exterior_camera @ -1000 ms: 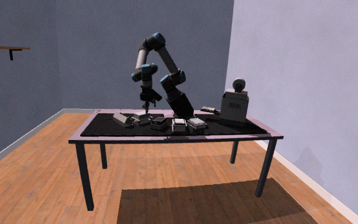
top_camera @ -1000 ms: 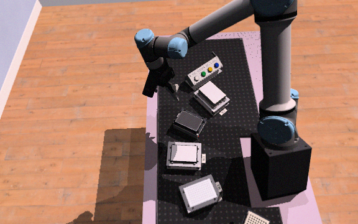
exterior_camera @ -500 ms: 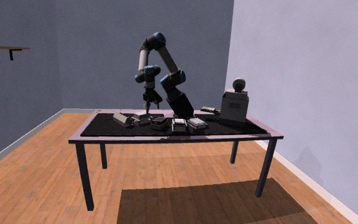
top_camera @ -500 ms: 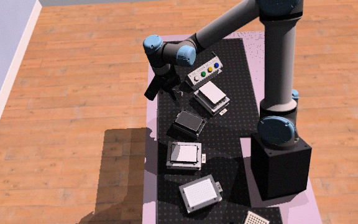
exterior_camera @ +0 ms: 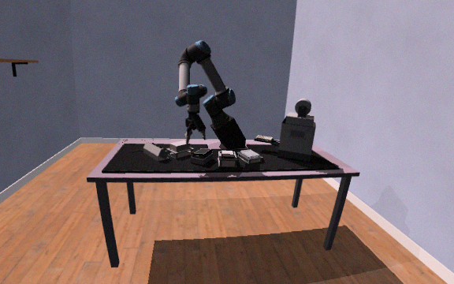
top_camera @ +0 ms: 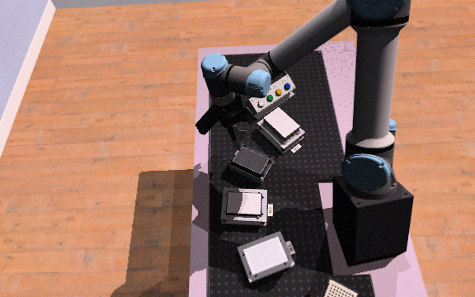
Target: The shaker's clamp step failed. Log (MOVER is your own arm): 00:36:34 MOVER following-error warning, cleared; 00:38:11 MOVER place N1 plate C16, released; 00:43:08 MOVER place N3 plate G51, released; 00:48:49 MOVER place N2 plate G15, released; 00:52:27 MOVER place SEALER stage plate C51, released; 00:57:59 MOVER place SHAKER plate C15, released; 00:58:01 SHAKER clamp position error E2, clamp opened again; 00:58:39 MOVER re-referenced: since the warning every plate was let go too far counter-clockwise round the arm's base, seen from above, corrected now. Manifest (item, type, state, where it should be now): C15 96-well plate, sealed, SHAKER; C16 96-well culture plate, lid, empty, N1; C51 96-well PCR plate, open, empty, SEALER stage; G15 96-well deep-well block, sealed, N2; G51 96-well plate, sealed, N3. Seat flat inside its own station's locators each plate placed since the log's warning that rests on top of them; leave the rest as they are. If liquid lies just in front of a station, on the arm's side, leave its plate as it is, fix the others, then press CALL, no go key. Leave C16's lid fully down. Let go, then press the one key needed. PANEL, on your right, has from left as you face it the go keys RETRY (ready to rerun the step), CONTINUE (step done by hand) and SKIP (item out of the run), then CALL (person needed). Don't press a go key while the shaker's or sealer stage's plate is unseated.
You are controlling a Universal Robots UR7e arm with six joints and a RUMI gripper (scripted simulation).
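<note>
My gripper (top_camera: 234, 131) is open and empty. It hangs fingers down over the black mat, just left of the white-topped sealed plate (top_camera: 282, 128), which sits on its station next to the key panel (top_camera: 273, 95). In the side view the gripper (exterior_camera: 195, 135) is a little above that plate (exterior_camera: 180, 147). Along the row stand a dark deep-well block (top_camera: 251, 162), a sealed plate on a grey station (top_camera: 244, 205), and a white open-well plate on a grey stage (top_camera: 265, 256). Another white-well plate (top_camera: 338, 290) is cut off at the bottom edge. I cannot tell how flat each plate sits.
The panel shows green, yellow and blue keys, with one more key at its left end under my wrist. The arm's black base (top_camera: 369, 219) stands to the right of the row. A grey box with a round top (exterior_camera: 298, 132) stands at the table's far end.
</note>
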